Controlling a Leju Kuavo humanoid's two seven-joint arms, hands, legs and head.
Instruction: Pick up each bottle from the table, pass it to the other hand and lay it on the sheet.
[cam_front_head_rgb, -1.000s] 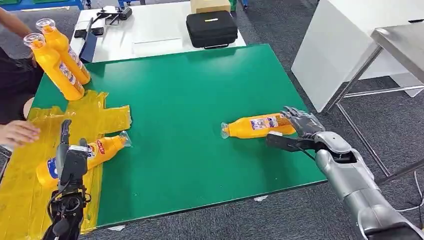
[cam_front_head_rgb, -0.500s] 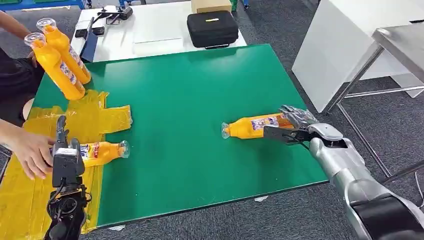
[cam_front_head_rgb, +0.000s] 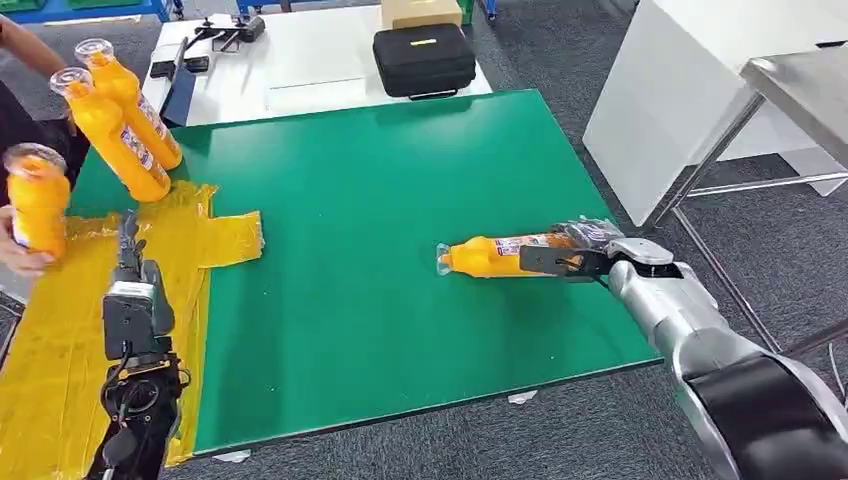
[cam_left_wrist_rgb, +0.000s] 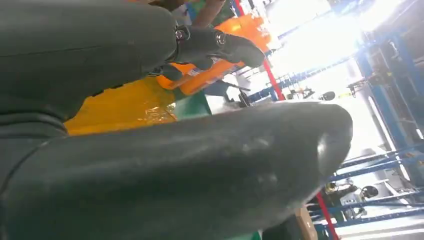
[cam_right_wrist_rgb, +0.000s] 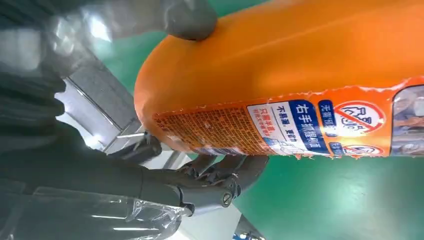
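An orange bottle (cam_front_head_rgb: 490, 257) lies on its side on the green table (cam_front_head_rgb: 380, 190), right of the middle, clear cap pointing left. My right hand (cam_front_head_rgb: 585, 250) grips its base end; in the right wrist view the thumb (cam_right_wrist_rgb: 190, 17) lies over the bottle (cam_right_wrist_rgb: 300, 65) and the fingers (cam_right_wrist_rgb: 215, 175) curl under it. My left hand (cam_front_head_rgb: 130, 290) is held upright above the yellow sheet (cam_front_head_rgb: 60, 340), fingers apart and holding nothing. A person's hand at the left edge holds another orange bottle (cam_front_head_rgb: 35, 200) up off the sheet.
Two more orange bottles (cam_front_head_rgb: 115, 115) stand at the table's far left corner, by the person's arm. Behind the green table is a white table (cam_front_head_rgb: 300, 75) with a black case (cam_front_head_rgb: 423, 58) and tools. White and metal furniture (cam_front_head_rgb: 720, 90) stands to the right.
The person has taken the bottle off the sheet beside my left hand and lifted it. My right hand has closed around the base of the other bottle, which shifted slightly left.
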